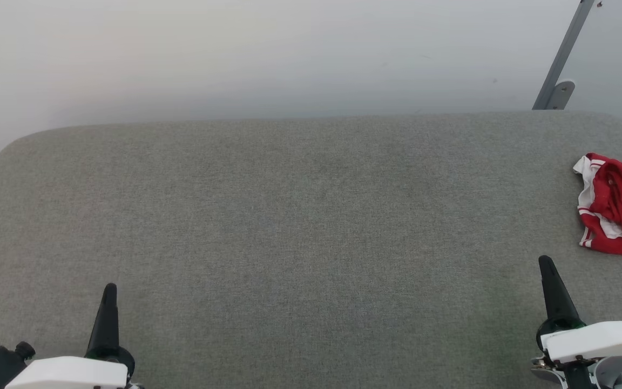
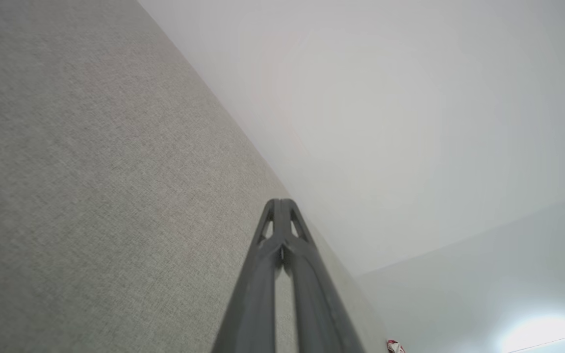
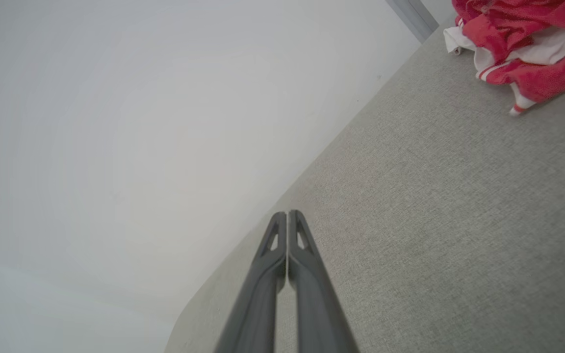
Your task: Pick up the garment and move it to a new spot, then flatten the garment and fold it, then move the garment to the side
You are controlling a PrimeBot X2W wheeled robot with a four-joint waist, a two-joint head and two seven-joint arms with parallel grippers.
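Note:
The garment [image 1: 619, 208] lies crumpled at the far right of the grey fabric table [image 1: 289, 227], red with white parts and red-white stripe trim, partly cut off by the picture's edge. It also shows at the top right of the right wrist view as the garment [image 3: 527, 44], and a tiny red and white scrap of the garment [image 2: 394, 347] shows at the bottom of the left wrist view. My right gripper [image 1: 546, 263] is shut and empty, a short way in front of the garment. My left gripper [image 1: 109, 287] is shut and empty at the near left, far from it. Its lettering is hidden in the folds.
A pale wall rises behind the table's rounded back edge. A grey metal strut [image 1: 562, 59] with a bracket leans at the back right. The table surface [image 3: 459, 220] stretches bare between the two grippers.

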